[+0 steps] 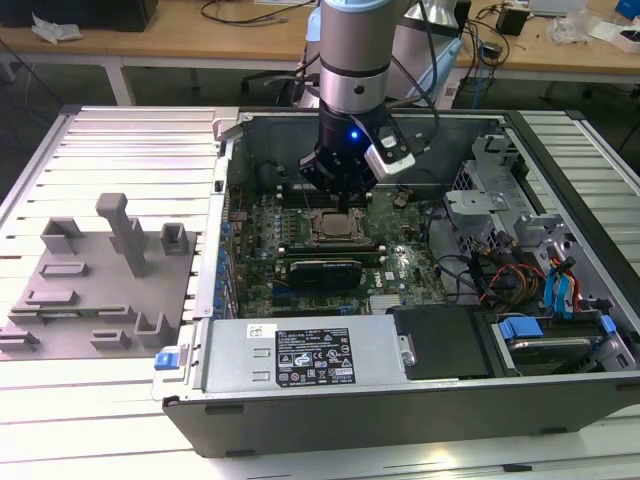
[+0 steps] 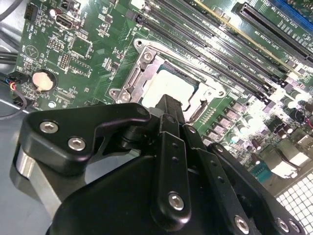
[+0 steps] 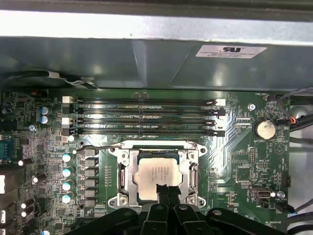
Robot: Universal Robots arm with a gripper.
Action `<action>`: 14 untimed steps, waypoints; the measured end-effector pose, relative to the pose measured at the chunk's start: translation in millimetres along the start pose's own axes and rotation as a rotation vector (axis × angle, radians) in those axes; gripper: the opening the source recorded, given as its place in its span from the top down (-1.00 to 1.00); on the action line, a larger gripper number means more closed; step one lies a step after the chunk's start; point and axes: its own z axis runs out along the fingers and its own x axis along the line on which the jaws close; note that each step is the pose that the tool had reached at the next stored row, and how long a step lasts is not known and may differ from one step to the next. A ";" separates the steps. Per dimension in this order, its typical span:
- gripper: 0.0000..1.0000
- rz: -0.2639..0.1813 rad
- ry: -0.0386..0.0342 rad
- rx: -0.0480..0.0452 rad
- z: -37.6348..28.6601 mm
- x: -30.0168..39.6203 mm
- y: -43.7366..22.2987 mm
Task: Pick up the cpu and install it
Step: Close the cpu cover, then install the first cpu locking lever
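Hand (image 1: 343, 205) is down inside the open case (image 1: 330, 410), right over the socket (image 3: 122, 174). Fingers are pinched together, narrow, with nothing between them. The cpu (image 3: 157, 171) lies flat in the socket, silver top up, directly below the hand. In both wrist views the tips overlap the cpu's near edge; can't tell if they actually touch it. Socket frame is open around the cpu and a thin wire lever (image 3: 98, 146) runs along one side. RAM slots (image 3: 146, 117) sit just past the socket from the hand, coin cell (image 3: 265, 129) further off to the side. A long black card (image 1: 325, 272) sits near the socket. Grey fixture (image 1: 100, 290) is on the tabletop (image 1: 120, 140), well away from the hand, on the exterior view's left.
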 end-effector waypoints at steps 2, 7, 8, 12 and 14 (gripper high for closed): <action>0.79 0.000 0.0034 0.0002 -0.1 0.0 0.0; 0.79 0.000 0.0066 -0.0001 0.0 0.0 0.0; 0.79 0.000 0.0067 -0.0002 0.1 0.0 0.0; 0.79 0.000 0.0072 -0.0002 0.1 0.0 0.0; 0.79 0.000 0.0073 -0.0003 0.0 -0.1 0.1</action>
